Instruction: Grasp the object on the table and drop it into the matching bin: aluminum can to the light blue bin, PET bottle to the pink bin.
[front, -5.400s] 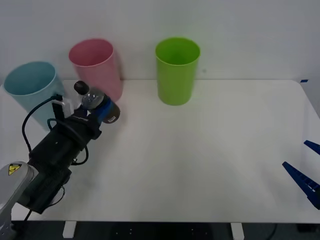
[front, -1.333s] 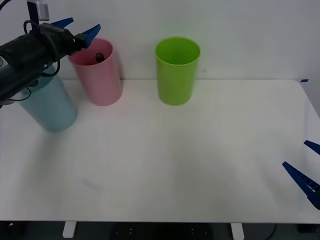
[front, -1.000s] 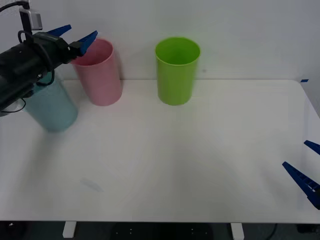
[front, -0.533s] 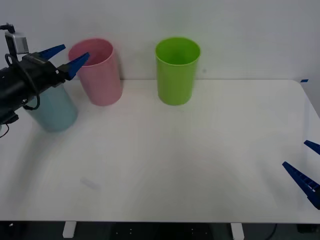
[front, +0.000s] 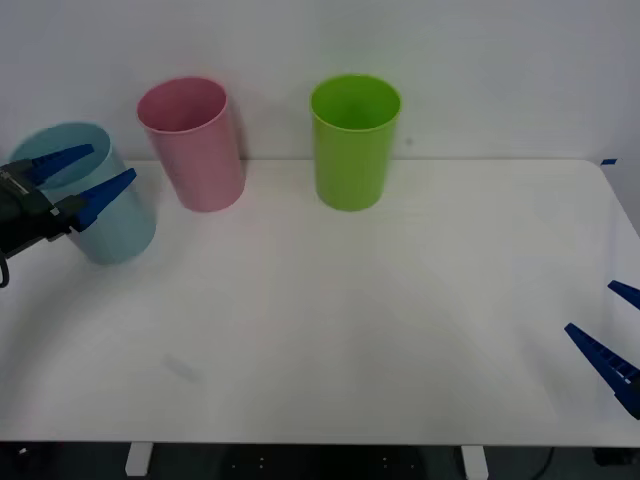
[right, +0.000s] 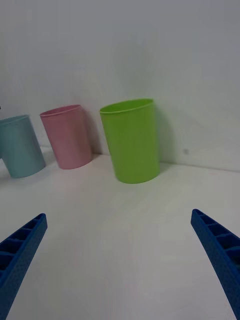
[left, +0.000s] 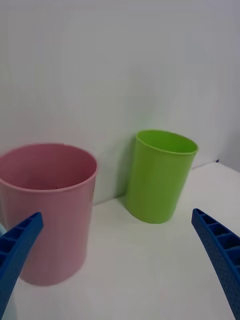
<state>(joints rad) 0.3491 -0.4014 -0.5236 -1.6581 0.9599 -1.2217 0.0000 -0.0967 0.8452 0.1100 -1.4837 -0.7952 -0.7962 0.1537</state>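
- You see the pink bin (front: 190, 143) upright at the table's (front: 380, 310) far left edge.
- The light blue bin (front: 95, 195) stands just beside it.

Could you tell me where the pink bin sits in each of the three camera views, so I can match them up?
Front view: the pink bin stands at the table's far edge, between the light blue bin and the lime green bin.
Right wrist view: it stands between the same two bins.
Left wrist view: it is close and large.
Shared landmark: the lime green bin beside it.
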